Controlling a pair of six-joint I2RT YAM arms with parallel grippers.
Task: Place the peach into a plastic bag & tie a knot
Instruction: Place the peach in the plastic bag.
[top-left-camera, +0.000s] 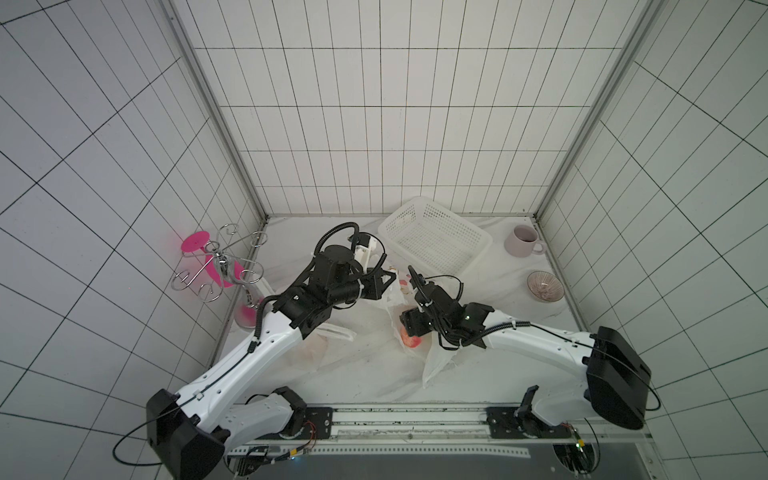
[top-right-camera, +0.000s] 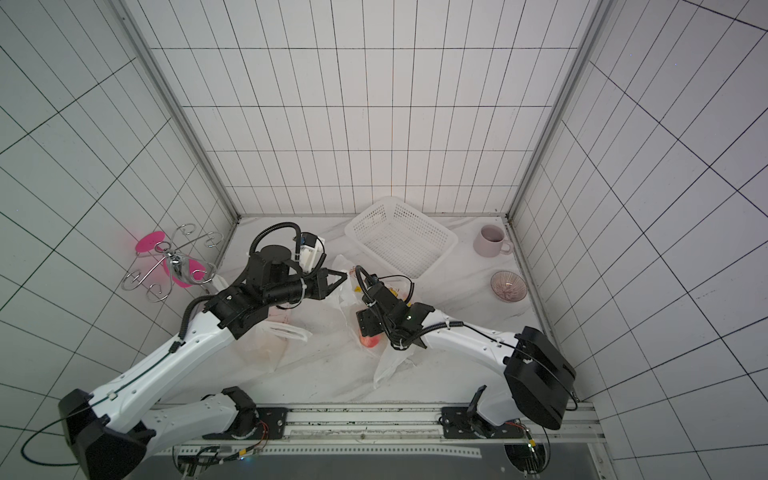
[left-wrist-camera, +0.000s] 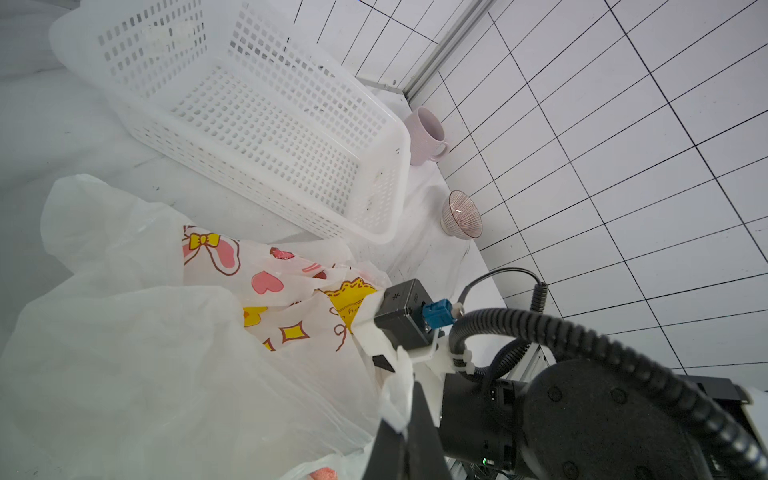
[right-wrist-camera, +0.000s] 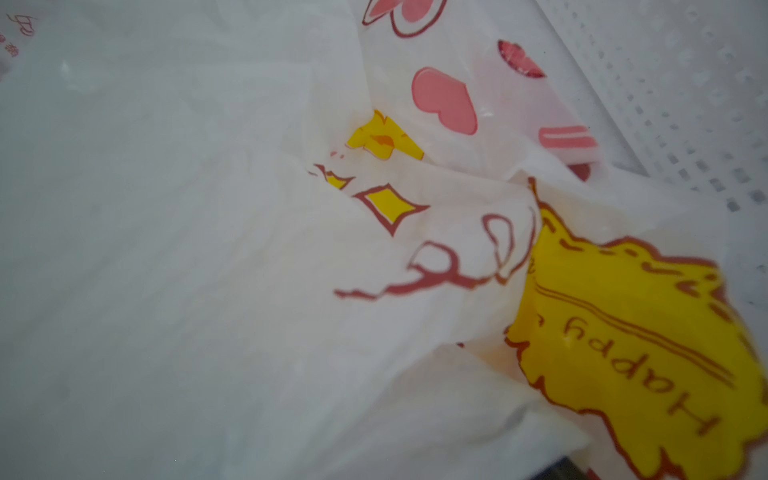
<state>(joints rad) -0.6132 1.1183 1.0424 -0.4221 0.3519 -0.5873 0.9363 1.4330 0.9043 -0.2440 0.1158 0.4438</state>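
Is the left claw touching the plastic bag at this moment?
Touching. In the left wrist view the left claw is shut on a fold of the plastic bag, with white film pinched between its jaws.

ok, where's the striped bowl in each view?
Both top views: bowl by the right wall, nearer the robot than the mug.
Left wrist: bowl between basket and tiled wall.
Right wrist: not in it.
Shared landmark: the basket, blurred in the right wrist view.

A lab test booth: grid-lined walls (top-left-camera: 374, 104), aluminium frame posts (top-left-camera: 217, 116), robot mounting rail (top-left-camera: 407, 419).
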